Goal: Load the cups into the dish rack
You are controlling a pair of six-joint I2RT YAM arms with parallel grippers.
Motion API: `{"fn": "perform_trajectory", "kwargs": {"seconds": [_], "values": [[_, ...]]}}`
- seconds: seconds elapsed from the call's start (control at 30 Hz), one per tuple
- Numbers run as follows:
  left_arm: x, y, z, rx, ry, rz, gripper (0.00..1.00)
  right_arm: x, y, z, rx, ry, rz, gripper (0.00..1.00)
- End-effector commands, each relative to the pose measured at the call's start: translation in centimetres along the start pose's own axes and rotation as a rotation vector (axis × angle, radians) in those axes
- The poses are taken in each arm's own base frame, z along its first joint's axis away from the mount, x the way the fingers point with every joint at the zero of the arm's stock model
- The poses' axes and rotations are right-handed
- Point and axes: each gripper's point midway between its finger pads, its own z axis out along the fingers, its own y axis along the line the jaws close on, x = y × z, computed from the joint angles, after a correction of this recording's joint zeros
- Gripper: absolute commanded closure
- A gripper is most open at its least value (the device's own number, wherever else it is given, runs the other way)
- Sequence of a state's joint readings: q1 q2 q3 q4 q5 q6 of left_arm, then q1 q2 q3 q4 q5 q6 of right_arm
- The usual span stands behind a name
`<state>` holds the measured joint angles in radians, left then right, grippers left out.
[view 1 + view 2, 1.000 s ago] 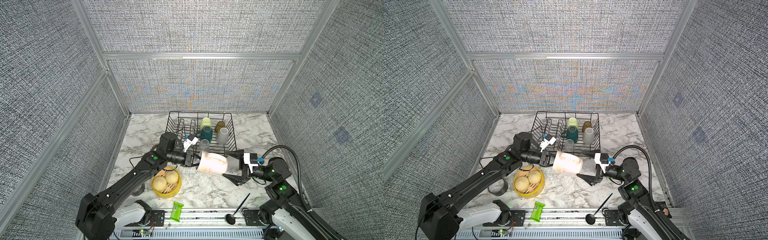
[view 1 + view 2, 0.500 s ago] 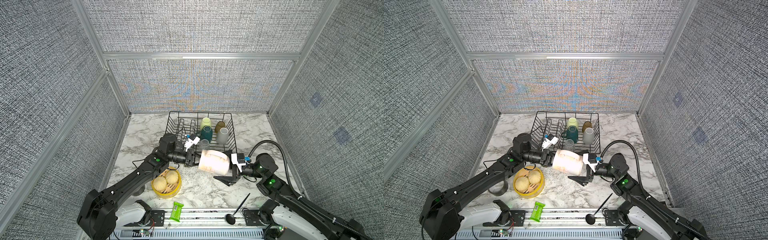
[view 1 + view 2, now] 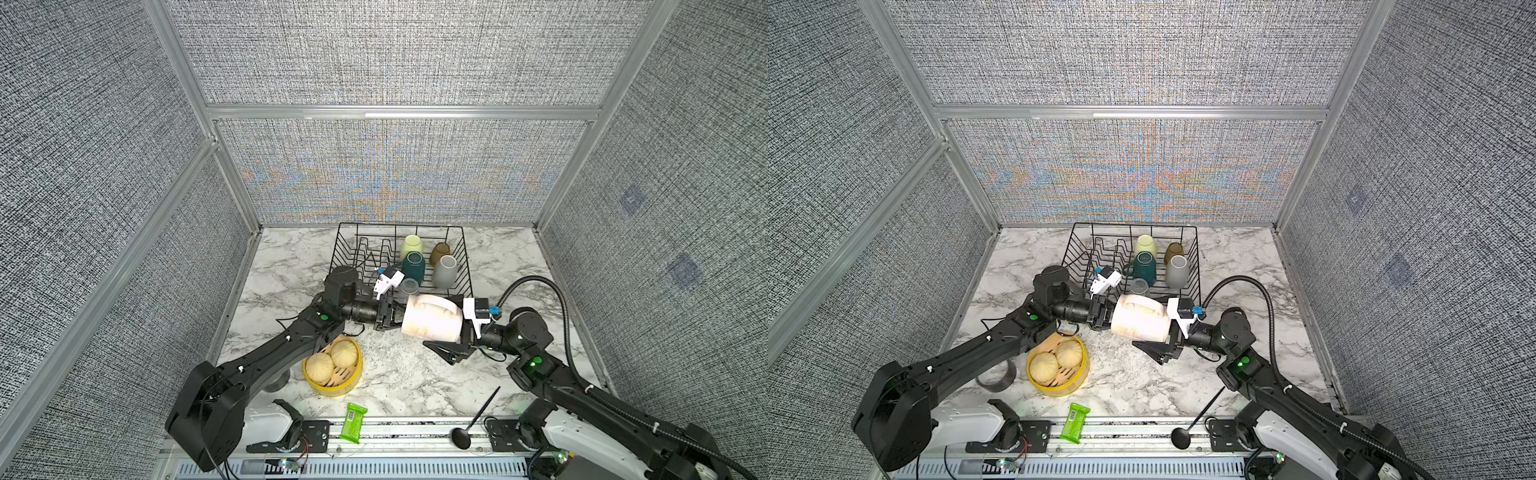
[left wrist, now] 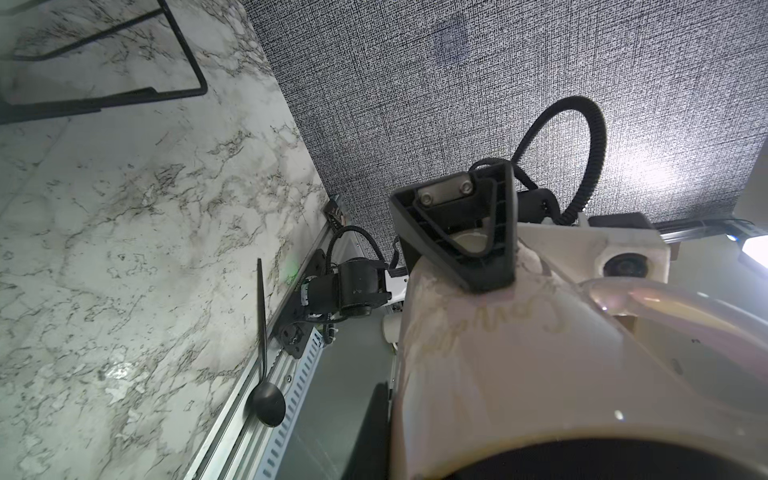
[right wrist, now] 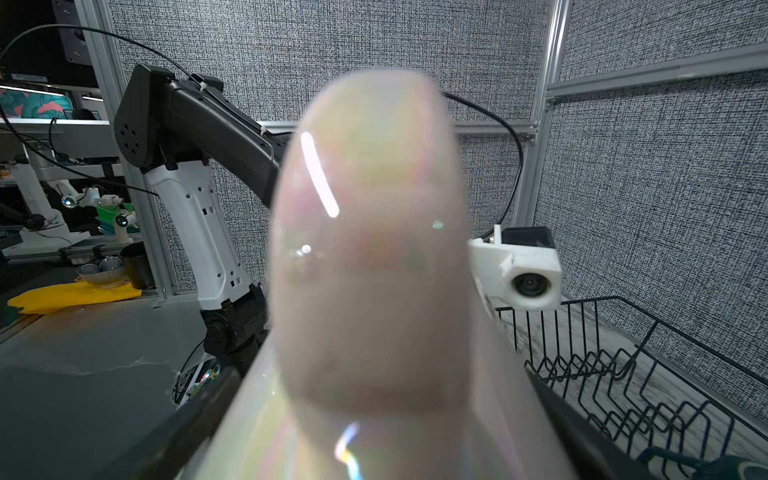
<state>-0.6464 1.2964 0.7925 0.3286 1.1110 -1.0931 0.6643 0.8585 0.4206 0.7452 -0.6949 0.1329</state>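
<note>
A pink mug (image 3: 432, 322) (image 3: 1140, 324) lies on its side in the air just in front of the dish rack (image 3: 345, 249). My left gripper (image 3: 392, 318) is shut on the mug's rim. My right gripper (image 3: 442, 322) stands open, one finger on each side of the mug's base end; I cannot tell if they touch it. The mug's handle (image 5: 365, 249) fills the right wrist view. In the rack stand a pale green cup (image 3: 411, 245), a teal cup (image 3: 414, 266), an amber tumbler (image 3: 439, 252), a grey cup (image 3: 444, 271) and a clear glass (image 3: 410, 286).
A yellow steamer basket (image 3: 345, 388) with buns sits under the left arm. A green wrapper (image 3: 353, 423) and a black spoon (image 3: 473, 424) lie at the front rail. A grey ring (image 3: 996, 378) lies left of the basket.
My right arm has slid left with its jaws open until its fingers straddle the mug's base. The left gripper and the mug have barely shifted.
</note>
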Motion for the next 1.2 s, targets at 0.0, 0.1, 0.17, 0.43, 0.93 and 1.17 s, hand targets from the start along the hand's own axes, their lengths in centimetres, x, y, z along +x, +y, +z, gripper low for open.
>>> {"fn": "perform_trajectory", "kwargs": {"seconds": [0.0, 0.1, 0.17, 0.43, 0.93, 1.17], "values": [[-1.1, -1.4, 0.1, 0.046, -0.030, 0.069, 1.00, -1.5, 0.4, -0.1, -0.008, -0.060, -0.032, 0.02], [-1.2, -1.1, 0.2, 0.046, -0.027, 0.066, 1.00, -1.5, 0.5, -0.1, -0.017, -0.061, -0.020, 0.05], [-1.3, -0.9, 0.3, 0.044, -0.030, 0.061, 0.98, -1.5, 0.4, 0.0, -0.020, -0.064, -0.010, 0.09], [-1.9, -0.6, 0.5, 0.043, -0.040, 0.052, 0.74, -0.7, -0.5, 0.6, 0.005, -0.029, 0.028, 0.32], [-3.6, 4.7, -8.7, -0.357, -0.334, 0.006, 0.34, 0.2, -6.0, -2.0, 0.225, 0.283, 0.171, 0.42], [-2.9, 7.6, -15.0, -0.670, -0.512, -0.030, 0.34, 2.9, -10.6, -4.4, 0.439, 0.572, 0.186, 0.45]]}}
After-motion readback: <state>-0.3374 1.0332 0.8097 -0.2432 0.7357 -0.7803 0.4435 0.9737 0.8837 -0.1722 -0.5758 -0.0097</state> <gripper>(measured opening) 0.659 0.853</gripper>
